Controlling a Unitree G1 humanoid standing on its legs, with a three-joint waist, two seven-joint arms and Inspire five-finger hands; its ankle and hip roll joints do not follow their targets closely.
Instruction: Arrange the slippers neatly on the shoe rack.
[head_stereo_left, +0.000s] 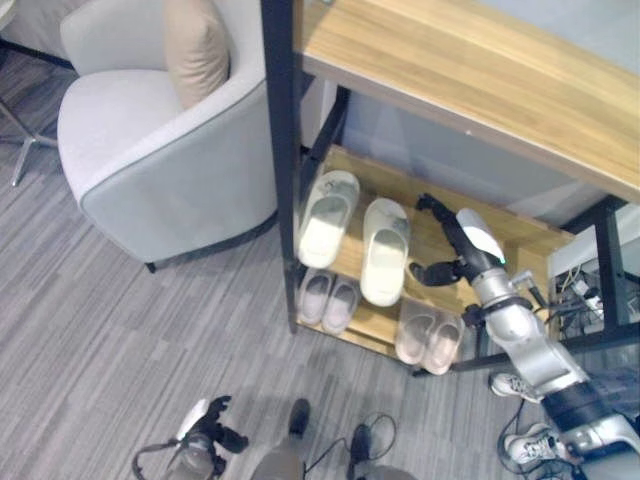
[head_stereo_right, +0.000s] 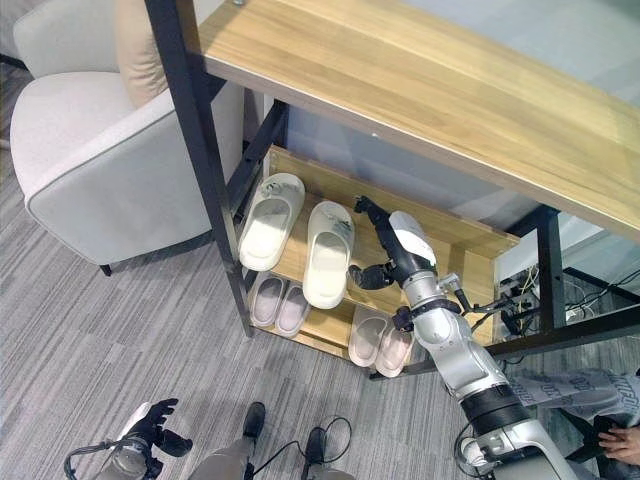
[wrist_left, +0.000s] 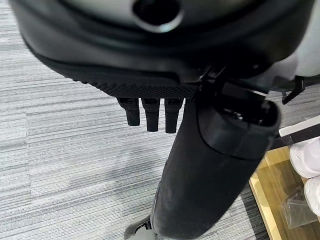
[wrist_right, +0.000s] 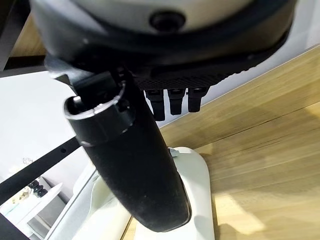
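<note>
Two cream slippers lie side by side on the shoe rack's middle shelf (head_stereo_right: 462, 230), toes pointing to the back: the left slipper (head_stereo_left: 328, 218) and the right slipper (head_stereo_left: 385, 250). My right hand (head_stereo_left: 478, 240) reaches into that shelf just right of the right slipper. It is open, its fingers are straight and its thumb points toward the slipper's heel. The right wrist view has the thumb (wrist_right: 135, 165) over the slipper (wrist_right: 200, 200), holding nothing. My left hand (head_stereo_left: 205, 425) hangs open low above the carpet at the lower left.
On the bottom shelf sit a pink pair (head_stereo_left: 328, 300) and a pair in a clear bag (head_stereo_left: 430, 338). The wide wooden top shelf (head_stereo_left: 480, 70) overhangs. A grey armchair (head_stereo_left: 160, 150) with a beige cushion (head_stereo_left: 197, 45) stands left of the rack. White sneakers (head_stereo_left: 515, 385) lie on the floor at right.
</note>
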